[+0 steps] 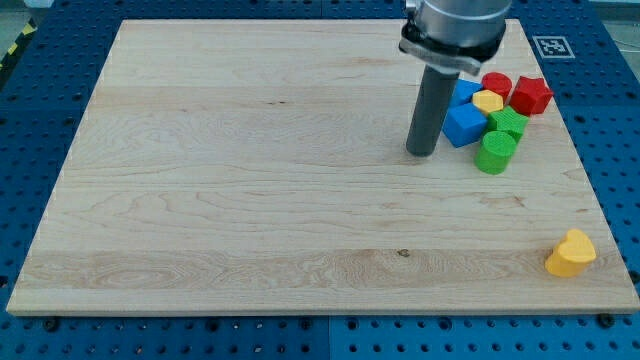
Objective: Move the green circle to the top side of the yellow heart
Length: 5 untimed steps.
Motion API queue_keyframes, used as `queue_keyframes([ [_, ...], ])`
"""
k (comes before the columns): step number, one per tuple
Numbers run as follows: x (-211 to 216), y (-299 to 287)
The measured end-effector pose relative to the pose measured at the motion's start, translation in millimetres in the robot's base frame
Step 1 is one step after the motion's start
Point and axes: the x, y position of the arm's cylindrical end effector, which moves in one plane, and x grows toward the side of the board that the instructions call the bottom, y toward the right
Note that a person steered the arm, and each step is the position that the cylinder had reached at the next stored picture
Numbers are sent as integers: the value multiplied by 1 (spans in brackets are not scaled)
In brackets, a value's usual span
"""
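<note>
The green circle stands at the view's right, at the lower edge of a cluster of blocks. The yellow heart lies alone near the board's bottom right corner, well below the green circle. My tip rests on the board just left of the cluster, a short way left of the green circle and next to a blue cube, apart from the circle.
The cluster also holds a green star-like block, a yellow block, a red cylinder, a red star-like block and a second blue block. The wooden board's right edge runs close by.
</note>
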Motion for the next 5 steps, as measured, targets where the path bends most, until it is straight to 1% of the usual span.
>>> queue_keyframes([
  [1, -7, 36],
  [2, 16, 83],
  [3, 46, 114],
  [4, 45, 118],
  [5, 25, 118],
])
